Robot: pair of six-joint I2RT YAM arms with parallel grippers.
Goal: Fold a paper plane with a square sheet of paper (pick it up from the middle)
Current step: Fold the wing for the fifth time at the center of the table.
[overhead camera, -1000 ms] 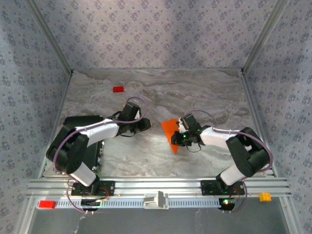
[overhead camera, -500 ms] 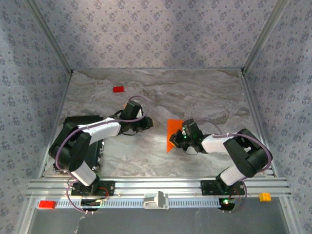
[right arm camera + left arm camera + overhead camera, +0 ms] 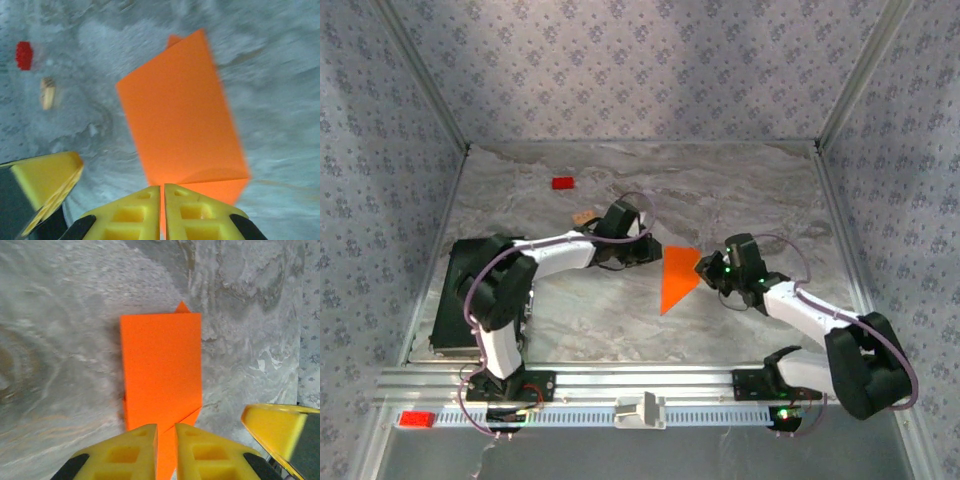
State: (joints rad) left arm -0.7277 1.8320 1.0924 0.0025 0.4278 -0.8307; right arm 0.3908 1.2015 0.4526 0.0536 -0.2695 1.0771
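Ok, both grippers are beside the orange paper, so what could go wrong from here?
The left gripper and right gripper are both beside the folded orange paper, not holding it; once pinched, it could slip free from either one. If both clamp onto one thin sheet, pulling apart might tear it or open the crease. The two grippers sit close together, so they could bump.

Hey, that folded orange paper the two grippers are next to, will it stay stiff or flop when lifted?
Probably floppy: the orange paper is thin, so if held only at two edges its middle may sag. It looks very light, likely easy to lift. The folded layers may stiffen it slightly.
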